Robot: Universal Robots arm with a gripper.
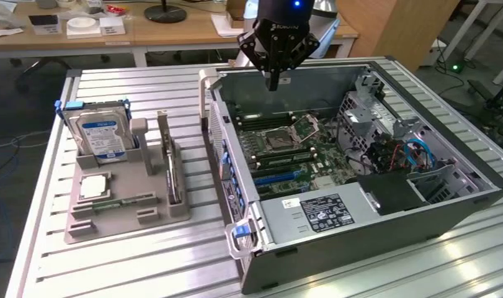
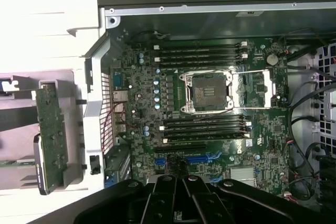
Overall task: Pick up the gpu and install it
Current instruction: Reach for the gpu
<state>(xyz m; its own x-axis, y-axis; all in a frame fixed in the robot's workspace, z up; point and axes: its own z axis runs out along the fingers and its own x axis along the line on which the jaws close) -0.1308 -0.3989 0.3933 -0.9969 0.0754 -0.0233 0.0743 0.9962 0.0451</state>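
Black gripper (image 2: 181, 181): fingers pressed together, nothing between them; hung over far side of open computer case (image 1: 359, 248), above motherboard (image 2: 210, 129) and bare CPU socket (image 2: 207, 90). Gpu (image 1: 172, 177): untouched, well apart from gripper; stood on edge in slot of grey holder (image 1: 127, 220) outside case, on the exterior view's left. Hard drive (image 1: 100, 136): blue-white label, stood upright in same holder, near gpu. Memory stick (image 1: 115, 203): lay flat toward holder's near end. Slatted metal table (image 1: 135, 267): bore holder and case side by side.
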